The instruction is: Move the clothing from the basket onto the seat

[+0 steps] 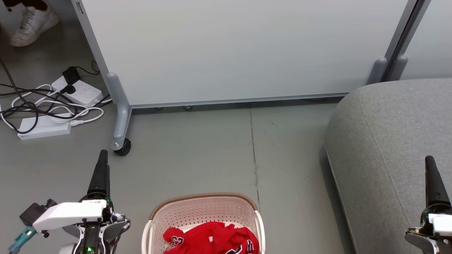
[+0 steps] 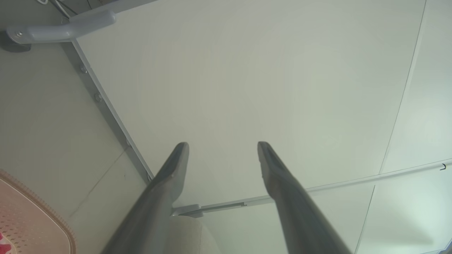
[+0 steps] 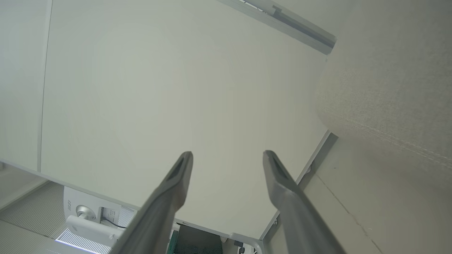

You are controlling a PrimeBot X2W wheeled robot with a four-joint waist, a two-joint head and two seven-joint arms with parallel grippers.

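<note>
Standing across the top of the head view, a pale partition panel (image 1: 240, 49) on a grey castered foot (image 1: 120, 120) closes off the far side. The grey seat (image 1: 388, 141) takes up the right, its rounded corner near the panel's base and its left edge slanting down toward the bottom. Bare grey floor (image 1: 197, 155) lies open between panel, seat and basket (image 1: 204, 197), which sits at bottom centre with a strip of floor between it and the seat's edge. The red clothing (image 1: 215, 240) lies crumpled inside the basket, cut off by the frame's bottom. The left gripper (image 1: 102, 155) points up left of the basket, apart from its rim. The right gripper (image 1: 430, 160) shows against the seat, well right of the clothing. In each wrist view the two fingers (image 2: 167, 187) stand spread, nothing between them.
</note>
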